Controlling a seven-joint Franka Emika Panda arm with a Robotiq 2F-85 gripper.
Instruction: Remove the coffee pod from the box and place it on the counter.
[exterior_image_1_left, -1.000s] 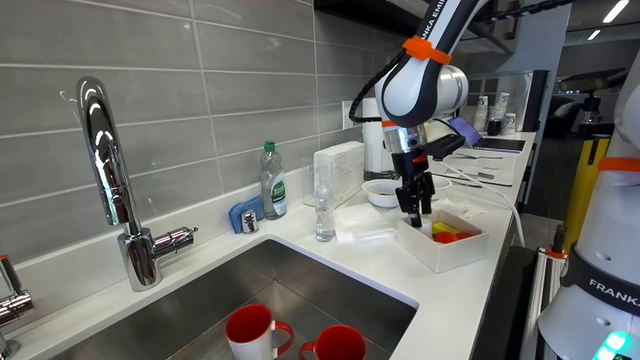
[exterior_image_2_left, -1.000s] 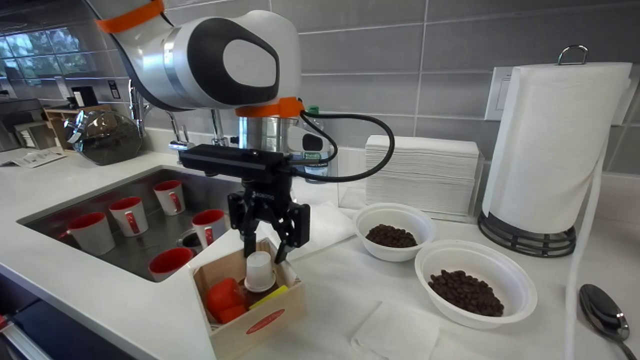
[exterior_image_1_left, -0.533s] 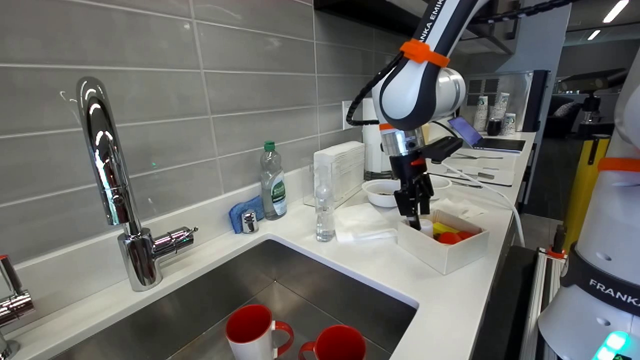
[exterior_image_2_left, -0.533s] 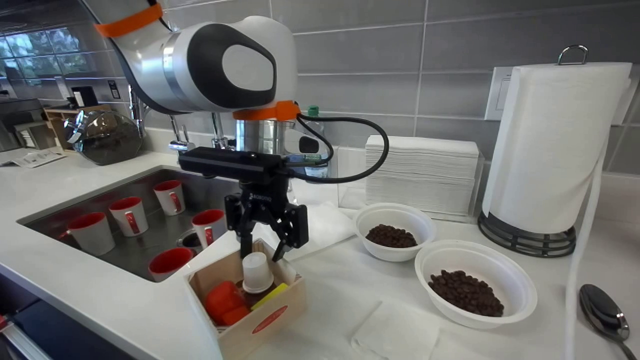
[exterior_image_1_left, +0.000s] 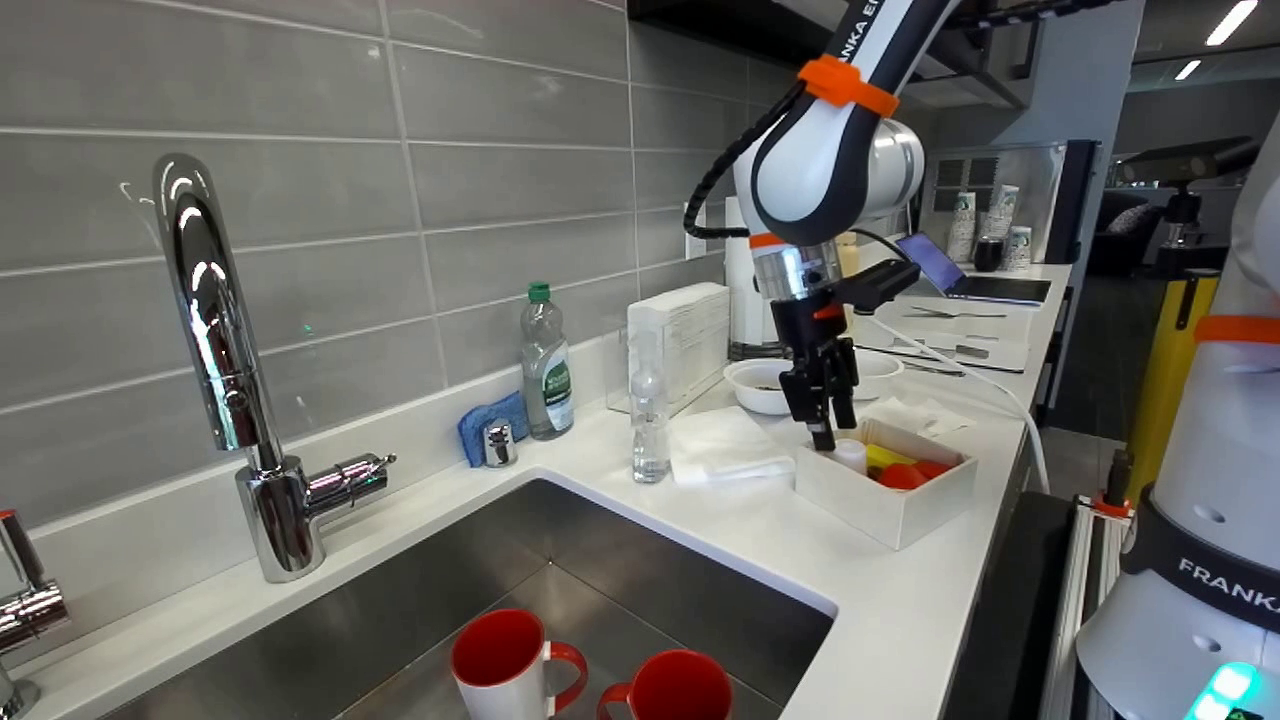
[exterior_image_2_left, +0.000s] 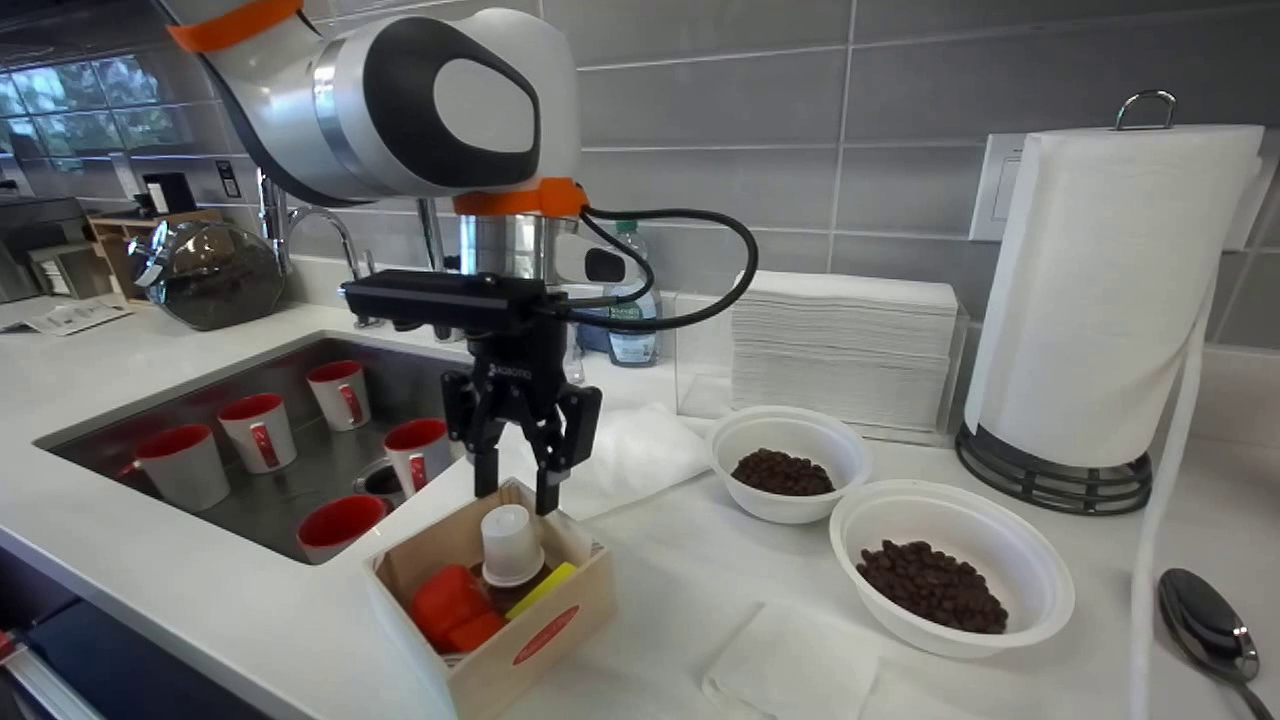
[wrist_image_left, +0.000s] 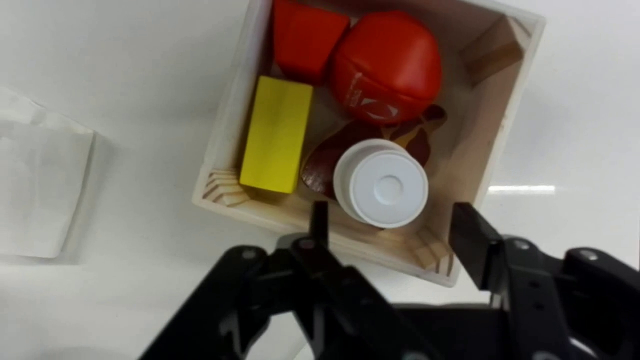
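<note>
Grey wall tiles (exterior_image_2_left: 710, 110) run along the back of a long white table (exterior_image_1_left: 900, 610). Left of centre in an exterior view, the pincer (exterior_image_2_left: 517, 488) hangs by the back corner of a shallow pale box (exterior_image_2_left: 585, 605); in the wrist view its fingers (wrist_image_left: 319, 220) come in at the bottom, set wide apart, with nothing held. Nearest them is the coffee pod (wrist_image_left: 389, 187), inside the box with its narrow end up, its lower edge seen between the fingers. A glossy brown piece (wrist_image_left: 335, 145) shows beside it; whether the pod rests on it I cannot tell. Farther out in the box are a yellow block (wrist_image_left: 276, 135), left, and an angular red item (wrist_image_left: 310, 40) and a rounded red one (wrist_image_left: 387, 65) near the top. Beyond, two white bowls (exterior_image_2_left: 985, 525) of dark beans (exterior_image_2_left: 930, 587) sit right of centre in an exterior view, and red-lined mugs (exterior_image_2_left: 257, 440) stand in the sink (exterior_image_2_left: 325, 465) at the left.

I judge the step in hand to be lining up for the grasp. The next move calls for shifting over the pod so that a finger stands either side, going down without catching the box wall close by, then closing, lifting and setting it on the table.
</note>
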